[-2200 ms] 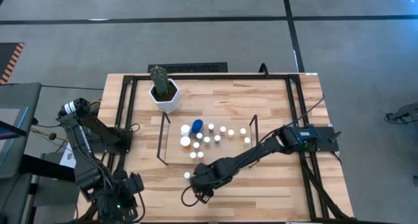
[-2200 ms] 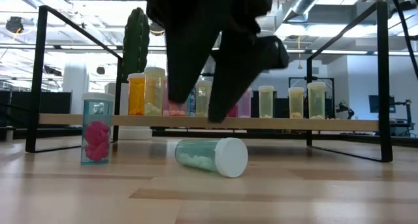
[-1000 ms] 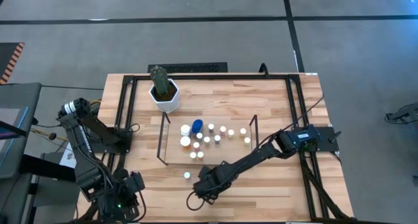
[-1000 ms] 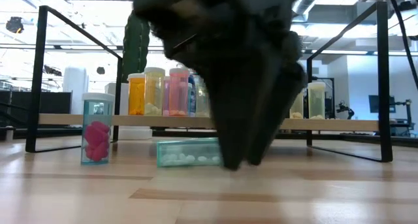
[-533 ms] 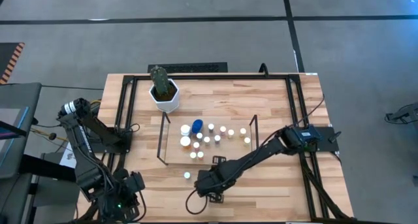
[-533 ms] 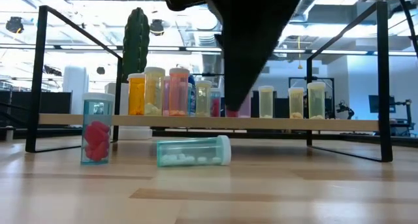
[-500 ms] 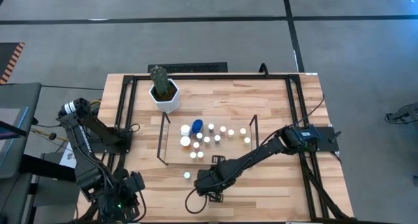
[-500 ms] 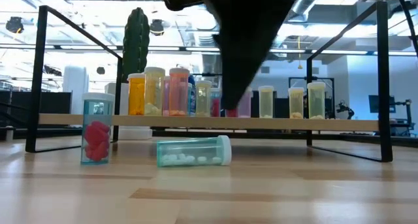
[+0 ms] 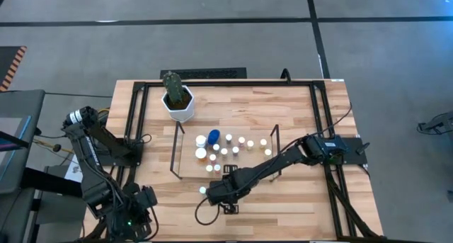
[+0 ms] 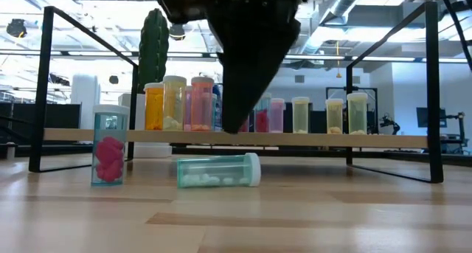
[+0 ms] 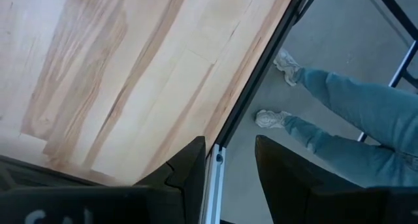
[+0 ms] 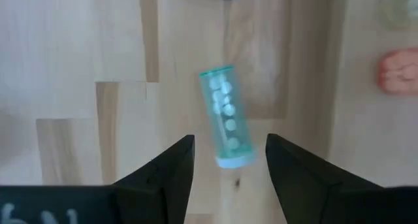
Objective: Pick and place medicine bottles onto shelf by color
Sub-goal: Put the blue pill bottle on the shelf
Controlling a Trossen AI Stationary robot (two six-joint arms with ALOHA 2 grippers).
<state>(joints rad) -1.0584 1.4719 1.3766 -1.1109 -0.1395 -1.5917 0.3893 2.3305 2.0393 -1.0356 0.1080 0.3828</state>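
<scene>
Fallen teal bottle (image 10: 218, 170) lies on desk (image 10: 295, 223) just in front of shelf (image 10: 236, 137), cap away from pink-filled bottle (image 10: 109, 145). Right claw (image 12: 226, 165) hovers above it, jaws wide, empty. Should straddle body mid-length, jaws across barrel, then close. Left claw (image 11: 230, 162) narrow, parked at desk edge.

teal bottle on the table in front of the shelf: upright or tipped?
Tipped. The teal bottle lies on its side on the table, white cap sideways; the pink-filled bottle beside it stands upright. Right end effector hovers open above it.

we see a cactus (image 9: 172, 85) in a white pot (image 9: 179, 109) near the table's (image 9: 297, 108) far left corner; a person's jeans-clad legs (image 11: 346, 113) stand beside its edge.
</scene>
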